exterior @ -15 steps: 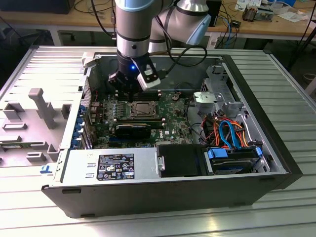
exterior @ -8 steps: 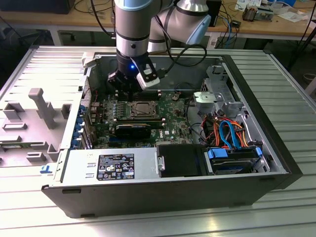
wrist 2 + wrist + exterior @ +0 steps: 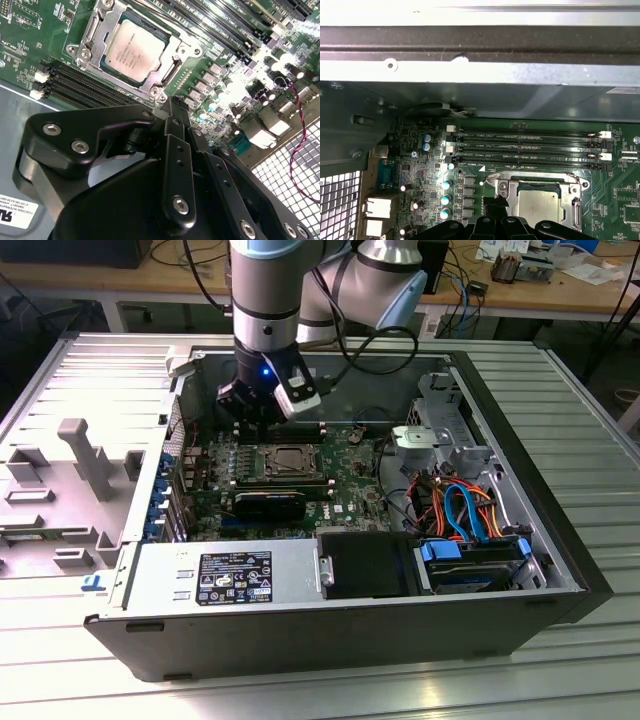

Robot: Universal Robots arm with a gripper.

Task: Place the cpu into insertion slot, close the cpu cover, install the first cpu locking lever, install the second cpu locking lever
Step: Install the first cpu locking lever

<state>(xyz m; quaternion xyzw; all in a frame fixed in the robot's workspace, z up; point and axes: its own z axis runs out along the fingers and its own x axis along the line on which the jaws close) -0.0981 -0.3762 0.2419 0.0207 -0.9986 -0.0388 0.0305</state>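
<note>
**CPU seated, cover down; levers unclear**

In the exterior view, your gripper point(image 3: 258, 418) hangs inside the open case point(image 3: 560, 540) on the table point(image 3: 300, 690), just above the board's point(image 3: 350, 475) far-left part, beside the slot point(image 3: 291, 462). You can see the cpu point(image 3: 292, 459) lying in the slot, grey top showing.

In the second wrist view, the cpu point(image 3: 134, 51) sits flat in the slot with the cover point(image 3: 112, 22) lying down around it, framing its top. The gripper point(image 3: 176, 107) has its fingers drawn together to a narrow tip with nothing between them, hovering near the slot's corner beside the memory slots point(image 3: 82, 85).

In the first wrist view, you see the cpu point(image 3: 541, 205) and cover point(image 3: 530, 179) again, with the gripper's black links just in front.

Judging from this, placing is done and the cover looks closed. Whether either lever is latched, you cannot tell.
</note>
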